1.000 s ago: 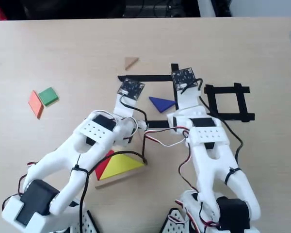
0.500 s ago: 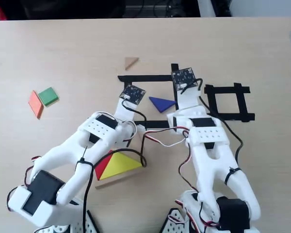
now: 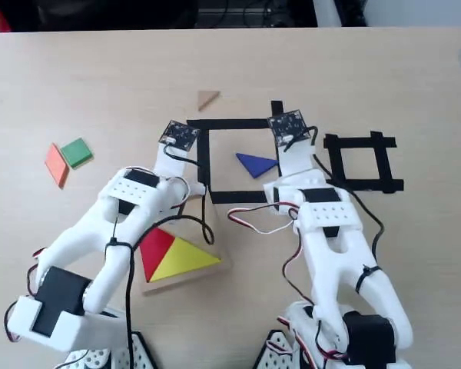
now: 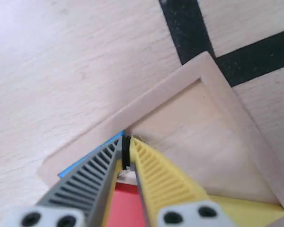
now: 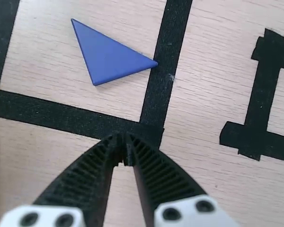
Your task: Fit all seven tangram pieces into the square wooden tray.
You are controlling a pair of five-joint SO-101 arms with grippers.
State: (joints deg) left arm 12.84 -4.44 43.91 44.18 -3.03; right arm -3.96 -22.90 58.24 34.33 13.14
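The left arm (image 3: 111,227) has swung leftward over the past second, baring the taped square (image 3: 203,154) and more of the tray (image 4: 161,92). The left gripper (image 4: 127,147), clenched on nothing, sits just inside the tray's rim, and a blue sliver beside it may be a piece. The right gripper (image 5: 122,150), clenched too, rests near the blue triangle (image 5: 109,59). The pale tray holds red (image 3: 155,250) and yellow (image 3: 186,260) triangles — green (image 3: 76,151), orange (image 3: 56,164) and tan (image 3: 208,98) pieces wait outside.

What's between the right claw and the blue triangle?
In the right wrist view, a black tape strip and then bare table separate the right claw from the blue triangle.
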